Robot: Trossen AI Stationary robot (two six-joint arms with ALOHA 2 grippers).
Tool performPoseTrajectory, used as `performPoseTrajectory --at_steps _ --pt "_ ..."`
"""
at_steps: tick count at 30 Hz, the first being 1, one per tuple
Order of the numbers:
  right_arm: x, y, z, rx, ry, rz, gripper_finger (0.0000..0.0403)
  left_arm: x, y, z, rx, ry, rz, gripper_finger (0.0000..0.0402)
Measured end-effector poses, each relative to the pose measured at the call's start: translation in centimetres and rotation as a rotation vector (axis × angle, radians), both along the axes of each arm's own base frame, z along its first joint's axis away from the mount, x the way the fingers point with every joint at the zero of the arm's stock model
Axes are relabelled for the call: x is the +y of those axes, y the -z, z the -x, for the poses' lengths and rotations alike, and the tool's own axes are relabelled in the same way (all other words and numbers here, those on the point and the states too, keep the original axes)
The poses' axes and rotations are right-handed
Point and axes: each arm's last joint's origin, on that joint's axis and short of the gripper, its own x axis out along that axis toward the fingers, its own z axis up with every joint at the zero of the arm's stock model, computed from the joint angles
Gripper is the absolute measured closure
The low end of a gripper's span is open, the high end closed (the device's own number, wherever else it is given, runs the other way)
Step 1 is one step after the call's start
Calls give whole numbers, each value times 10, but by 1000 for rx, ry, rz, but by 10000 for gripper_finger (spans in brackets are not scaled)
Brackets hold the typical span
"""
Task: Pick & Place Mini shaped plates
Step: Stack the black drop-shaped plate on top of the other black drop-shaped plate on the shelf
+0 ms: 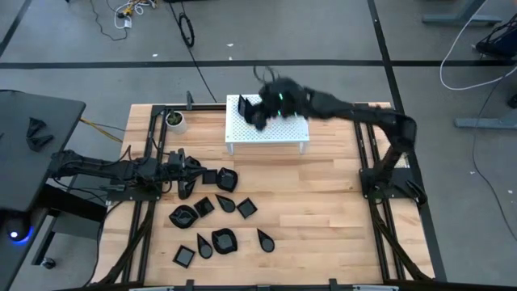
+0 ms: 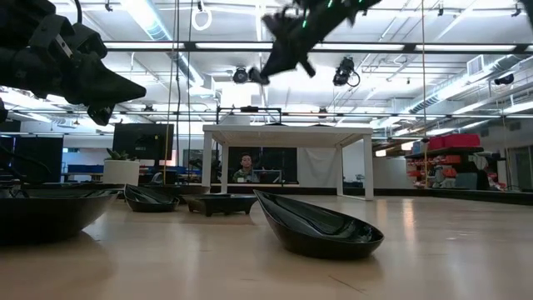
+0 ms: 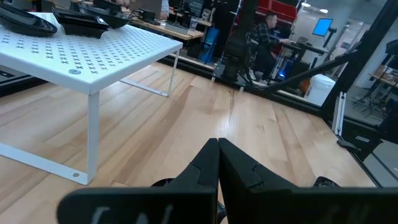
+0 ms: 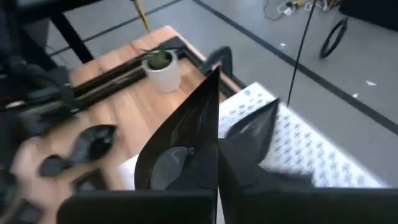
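Several glossy black mini plates (image 1: 224,240) lie scattered on the wooden table's near left part, and the low view shows a teardrop one (image 2: 316,229) close up. Three more plates (image 3: 81,25) rest on the white perforated rack (image 1: 266,133). My right gripper (image 1: 260,111) hovers over the rack's left end, shut on a black teardrop plate (image 4: 183,146). My left gripper (image 3: 217,155) is shut and holds nothing. It stays above the table's left side by the plate cluster (image 1: 218,178). My right gripper pinches the black teardrop plate between its two fingers, gripping the wide end's rim (image 4: 214,168). The plate stands on edge in the hold, pointed tip (image 4: 214,74) away from the wrist. It is lifted clear above the rack; one finger (image 4: 252,140) shows beside it.
A small white cup with a green plant (image 1: 174,121) stands left of the rack at the table's far left. Black frame rails (image 1: 149,153) run along the table's left and right sides. Bare wood lies between the rack and the right rail (image 1: 339,194). A person sits beyond the table (image 2: 246,171).
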Motion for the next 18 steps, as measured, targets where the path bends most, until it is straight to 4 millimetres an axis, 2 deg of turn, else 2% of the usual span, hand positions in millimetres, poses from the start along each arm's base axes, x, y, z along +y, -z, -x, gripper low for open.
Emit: performPoseTrajectory --at_steps 3,8,12,18 --pt "-36 17 -9 25 -23 -41 402 0 0 0 -4 0 5 394" --pt "-69 44 -17 51 11 -84 402 1 -1 0 -8 -14 2 394" --pt "-79 50 -17 42 34 -82 399 2 -2 0 -18 -52 -2 394" --pt "-82 46 -20 -3 30 -46 397 4 -2 1 -11 -131 -52 394"
